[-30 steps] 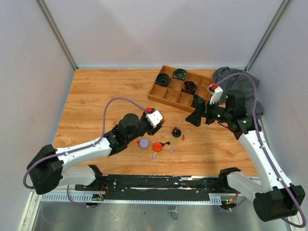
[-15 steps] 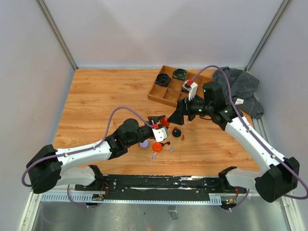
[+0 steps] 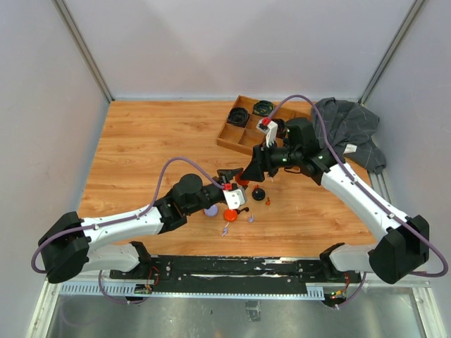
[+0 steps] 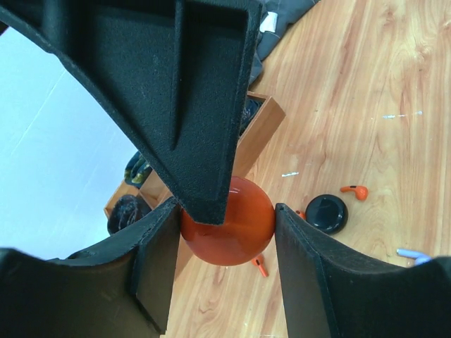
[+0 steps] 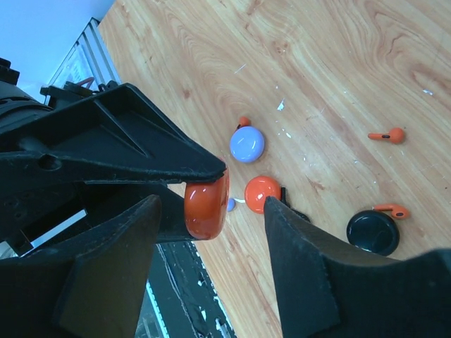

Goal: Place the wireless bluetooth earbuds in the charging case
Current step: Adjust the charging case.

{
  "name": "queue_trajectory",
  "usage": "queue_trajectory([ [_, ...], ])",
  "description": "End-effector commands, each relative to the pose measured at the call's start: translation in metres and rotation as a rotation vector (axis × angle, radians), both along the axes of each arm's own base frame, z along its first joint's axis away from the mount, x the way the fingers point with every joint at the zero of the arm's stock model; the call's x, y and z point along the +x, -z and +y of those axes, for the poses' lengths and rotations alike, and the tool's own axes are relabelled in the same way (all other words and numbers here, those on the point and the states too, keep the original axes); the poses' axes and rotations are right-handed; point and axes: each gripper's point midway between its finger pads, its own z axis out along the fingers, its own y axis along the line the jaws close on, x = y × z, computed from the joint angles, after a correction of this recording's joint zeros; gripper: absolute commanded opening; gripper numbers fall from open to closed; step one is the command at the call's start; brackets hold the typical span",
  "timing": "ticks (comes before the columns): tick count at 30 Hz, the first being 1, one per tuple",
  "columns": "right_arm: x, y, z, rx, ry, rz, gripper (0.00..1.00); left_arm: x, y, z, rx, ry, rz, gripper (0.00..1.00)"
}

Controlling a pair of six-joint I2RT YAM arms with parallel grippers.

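Observation:
My left gripper [image 3: 237, 186] is shut on a round orange case [image 4: 229, 222], held on edge above the table. My right gripper [image 3: 249, 175] is open, and its two fingers straddle that same case [image 5: 206, 209] without gripping it. On the table below lie a second orange case [image 5: 261, 193], a lilac case [image 5: 247, 146] and a black case [image 5: 373, 231]. Tiny orange earbuds [image 5: 387, 135] lie loose around the cases, one touching the black case [image 4: 326, 213]. A lilac earbud [image 4: 412, 255] lies further off.
A wooden compartment tray [image 3: 248, 138] with coiled black cables stands at the back right. A grey cloth [image 3: 349, 130] lies beside it at the right edge. The black base rail [image 3: 232, 271] runs along the near edge.
My right arm has swung left from the tray to my left gripper and now straddles the orange case. My left gripper has shifted slightly right.

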Motion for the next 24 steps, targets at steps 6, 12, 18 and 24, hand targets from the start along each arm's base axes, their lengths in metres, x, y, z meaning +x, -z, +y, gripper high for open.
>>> queue_trajectory([
  [6, -0.008, -0.007, 0.013, -0.002, -0.075, -0.006, 0.44, -0.007, -0.029, -0.002, -0.074, 0.024, -0.06, 0.51],
  [12, -0.008, -0.014, 0.012, -0.002, -0.083, -0.038, 0.22, -0.007, -0.026, 0.002, -0.082, 0.007, -0.043, 0.64],
  [18, -0.011, -0.023, 0.01, 0.008, -0.092, -0.083, 0.16, -0.013, -0.032, 0.011, -0.179, -0.008, 0.011, 0.77],
  [24, -0.012, -0.03, 0.006, 0.013, -0.099, -0.151, 0.16, -0.023, -0.039, 0.026, -0.311, -0.027, 0.123, 0.81],
])
